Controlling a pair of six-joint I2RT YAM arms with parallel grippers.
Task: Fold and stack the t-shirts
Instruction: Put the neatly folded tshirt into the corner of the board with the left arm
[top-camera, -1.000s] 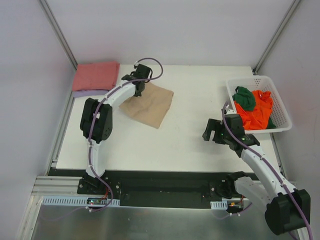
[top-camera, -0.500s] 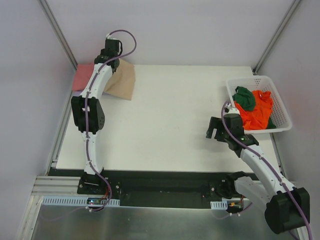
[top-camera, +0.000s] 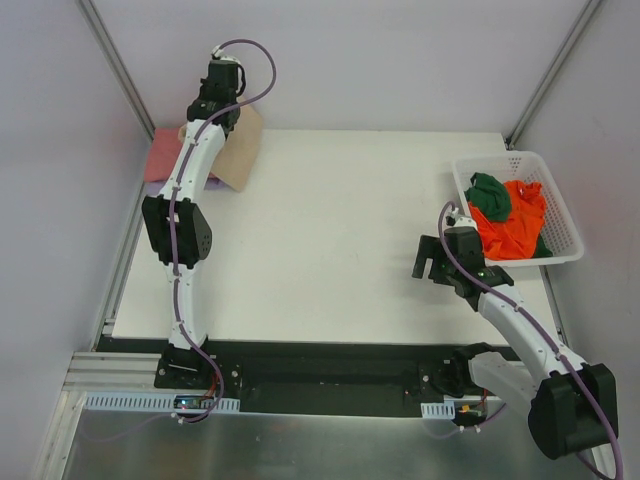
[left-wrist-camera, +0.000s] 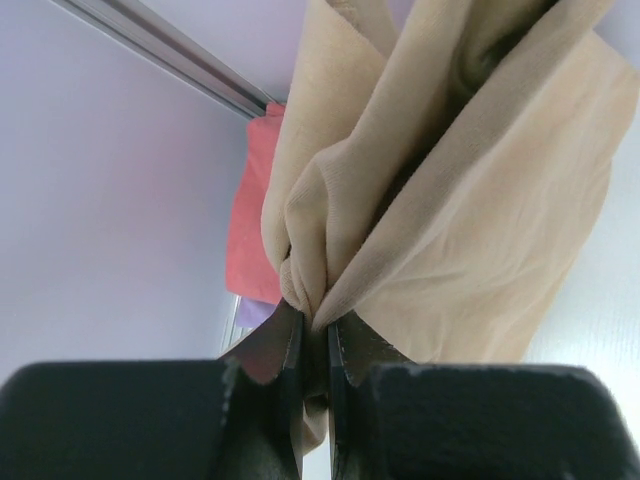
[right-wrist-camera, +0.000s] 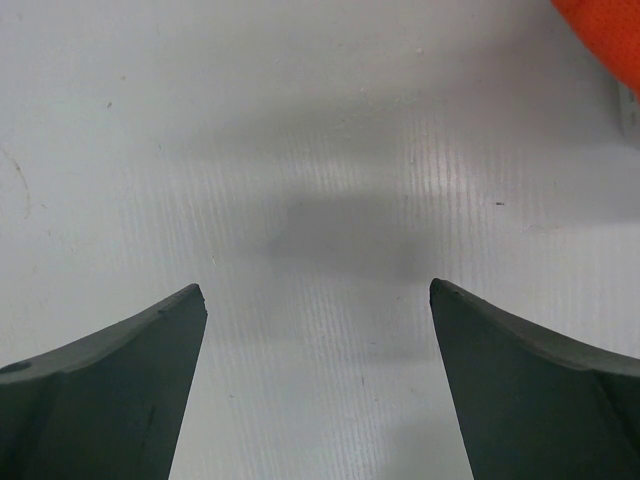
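My left gripper (top-camera: 218, 105) is shut on the folded tan t-shirt (top-camera: 237, 150) and holds it in the air at the far left corner, over the folded salmon pink t-shirt (top-camera: 162, 156). In the left wrist view my gripper (left-wrist-camera: 314, 325) pinches a bunched fold of the tan shirt (left-wrist-camera: 480, 220); the pink shirt (left-wrist-camera: 252, 220) lies on the lavender shirt (left-wrist-camera: 252, 312) behind it. My right gripper (top-camera: 428, 262) is open and empty above bare table (right-wrist-camera: 320, 200). The orange shirt (top-camera: 510, 228) and dark green shirt (top-camera: 489, 194) lie in the white basket (top-camera: 558, 205).
The basket stands at the right edge of the white table (top-camera: 340, 260). Grey walls and metal frame posts (top-camera: 118, 62) close in the far corners. A corner of orange cloth (right-wrist-camera: 605, 28) shows in the right wrist view.
My left arm has lifted the tan shirt off the table and carried it left and back, to above the pink stack. My right gripper has stayed almost still.
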